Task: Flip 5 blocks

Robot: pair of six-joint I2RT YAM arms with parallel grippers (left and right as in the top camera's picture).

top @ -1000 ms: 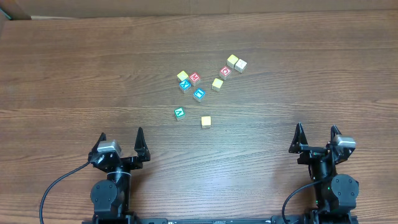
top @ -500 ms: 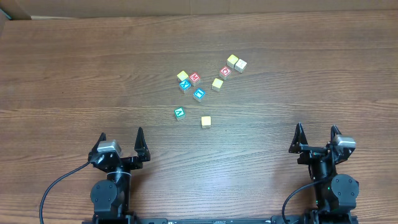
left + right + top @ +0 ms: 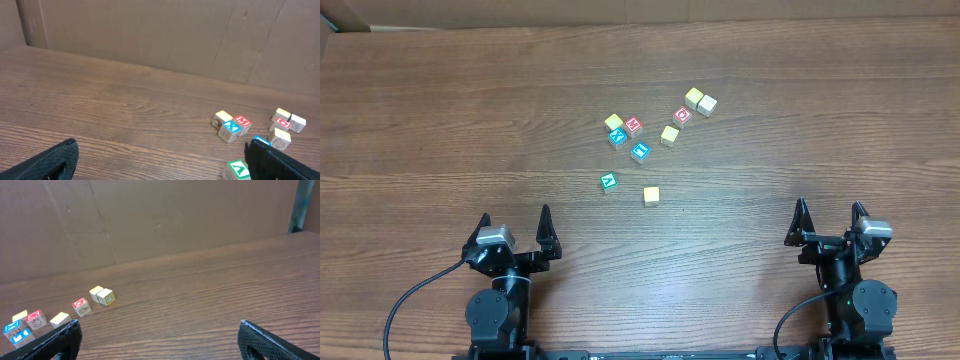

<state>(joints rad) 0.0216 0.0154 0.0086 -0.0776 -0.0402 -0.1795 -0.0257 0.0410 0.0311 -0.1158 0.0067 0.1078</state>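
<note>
Several small alphabet blocks lie scattered at mid-table. A green-faced block (image 3: 608, 181) and a plain yellow block (image 3: 651, 196) lie nearest the arms; blue blocks (image 3: 640, 152), red ones (image 3: 634, 125) and yellow ones (image 3: 693, 97) lie behind. My left gripper (image 3: 514, 215) stands open at the front left, well short of them. My right gripper (image 3: 829, 206) stands open at the front right. In the left wrist view the green block (image 3: 236, 169) lies beside the right finger of the open gripper (image 3: 160, 150). In the right wrist view a red block (image 3: 81, 304) lies beyond the empty gripper (image 3: 159, 327).
The blocks rest on a brown wood-grain table (image 3: 440, 120). A cardboard wall (image 3: 150, 35) closes off the far edge. A black cable (image 3: 410, 300) runs from the left arm's base at the front.
</note>
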